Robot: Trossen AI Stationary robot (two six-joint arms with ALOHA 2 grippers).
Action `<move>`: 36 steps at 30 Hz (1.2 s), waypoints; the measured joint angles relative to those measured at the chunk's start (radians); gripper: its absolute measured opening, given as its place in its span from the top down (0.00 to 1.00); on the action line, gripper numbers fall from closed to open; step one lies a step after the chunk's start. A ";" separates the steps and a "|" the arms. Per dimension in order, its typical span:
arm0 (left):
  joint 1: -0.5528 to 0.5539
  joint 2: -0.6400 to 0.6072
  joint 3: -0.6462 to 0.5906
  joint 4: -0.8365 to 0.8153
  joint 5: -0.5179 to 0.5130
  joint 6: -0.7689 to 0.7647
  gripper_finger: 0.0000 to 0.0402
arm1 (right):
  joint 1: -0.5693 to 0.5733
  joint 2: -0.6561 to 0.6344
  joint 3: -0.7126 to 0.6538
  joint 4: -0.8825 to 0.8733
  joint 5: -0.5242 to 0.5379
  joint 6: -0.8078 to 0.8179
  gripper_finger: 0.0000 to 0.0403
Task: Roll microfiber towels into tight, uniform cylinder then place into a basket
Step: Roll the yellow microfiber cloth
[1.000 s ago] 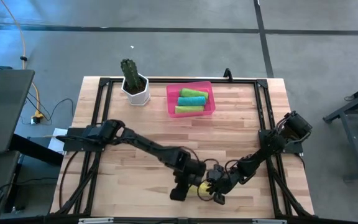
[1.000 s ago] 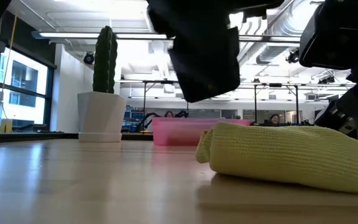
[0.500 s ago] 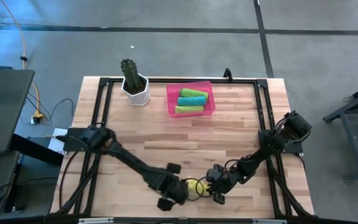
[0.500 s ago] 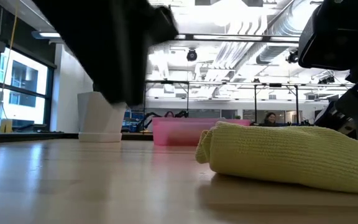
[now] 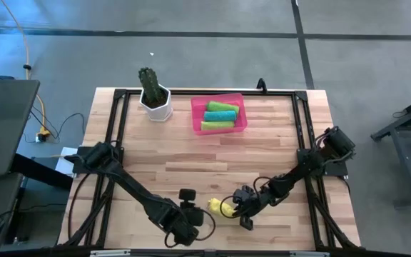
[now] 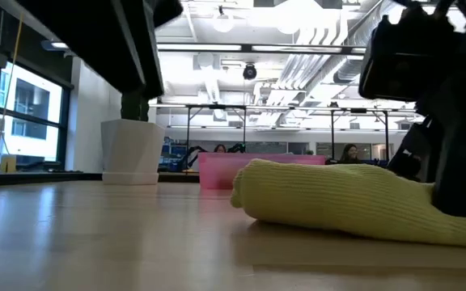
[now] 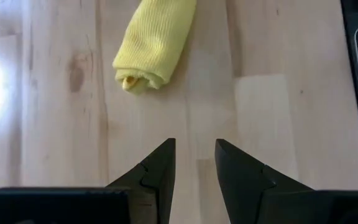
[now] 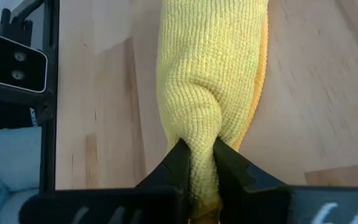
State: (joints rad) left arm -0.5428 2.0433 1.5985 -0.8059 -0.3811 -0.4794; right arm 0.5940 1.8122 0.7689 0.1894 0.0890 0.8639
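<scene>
Right gripper point(image 8: 197, 163) pinching yellow towel point(image 8: 207, 74) roll end; left gripper point(image 7: 194, 163) parted, empty. We'd grab mid-roll at 6 o'clock table edge — soft, unrolls easily.

The yellow towel point(image 8: 210, 81) is coarse knitted cloth on a smooth, faintly glossy wooden table point(image 7: 278, 74)

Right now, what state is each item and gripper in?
yellow towel: rolled, lying on the table, one end pinched.
right gripper: shut on the yellow towel.
left gripper: open, empty, short of the roll.
pink basket: holds three rolled towels, two green and one teal.
</scene>
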 joint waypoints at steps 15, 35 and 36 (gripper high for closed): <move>0.099 -0.237 -0.666 1.092 0.043 0.312 0.75 | -0.105 -0.013 -0.001 0.015 -0.082 -0.045 0.94; 0.195 -0.104 -0.659 1.186 0.148 0.487 0.52 | -0.109 -0.014 0.001 0.012 -0.090 -0.087 0.94; 0.198 -0.097 -0.660 1.189 0.152 0.483 0.52 | -0.109 -0.014 0.001 0.012 -0.090 -0.087 0.94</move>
State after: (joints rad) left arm -0.3451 1.9461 0.9383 0.3834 -0.2288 0.0038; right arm 0.4846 1.7980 0.7696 0.2011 -0.0015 0.7765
